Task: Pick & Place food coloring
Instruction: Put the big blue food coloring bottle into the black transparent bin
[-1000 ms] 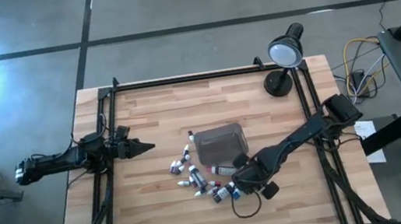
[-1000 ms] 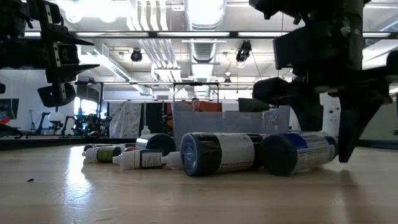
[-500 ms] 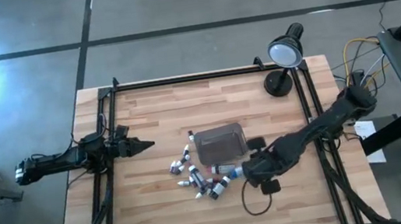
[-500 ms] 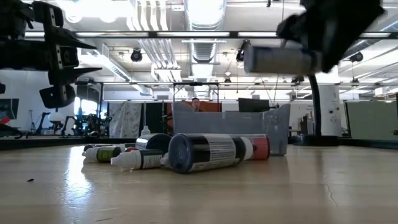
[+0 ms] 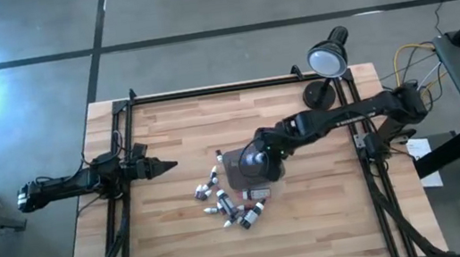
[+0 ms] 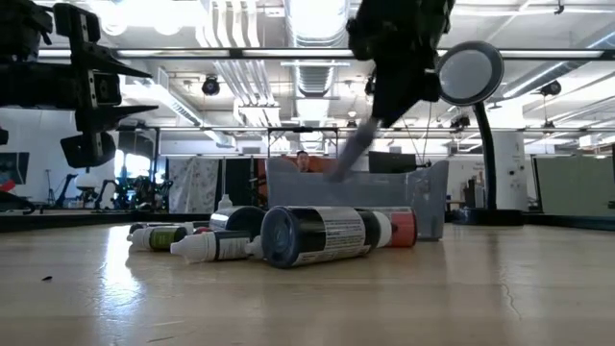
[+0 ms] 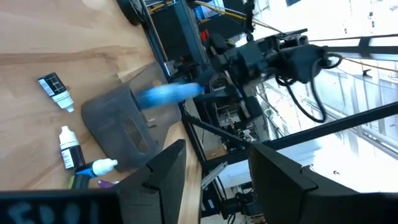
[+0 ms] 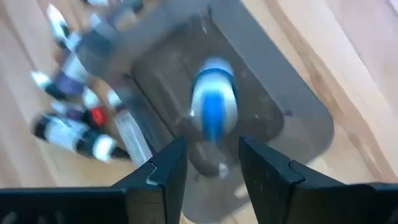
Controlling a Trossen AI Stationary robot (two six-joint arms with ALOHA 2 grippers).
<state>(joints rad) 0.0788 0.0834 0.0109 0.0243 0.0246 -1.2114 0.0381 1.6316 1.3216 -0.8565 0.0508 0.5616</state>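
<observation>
Right gripper (image 5: 257,158): centre of the high view, above the grey translucent tub (image 5: 242,174); fingers (image 8: 163,171) parted, clear of a blue-capped dropper bottle (image 8: 213,107) that sits blurred over the tub's interior.

Food coloring bottles (image 5: 225,203): loose cluster on the wooden table (image 5: 184,252), lower left of the tub, lying on their sides.

Left gripper (image 5: 161,167): centre-left of the high view, fingers (image 7: 163,175) spread, holding nothing.

Desk lamp (image 5: 327,64): upper right of the table.
</observation>
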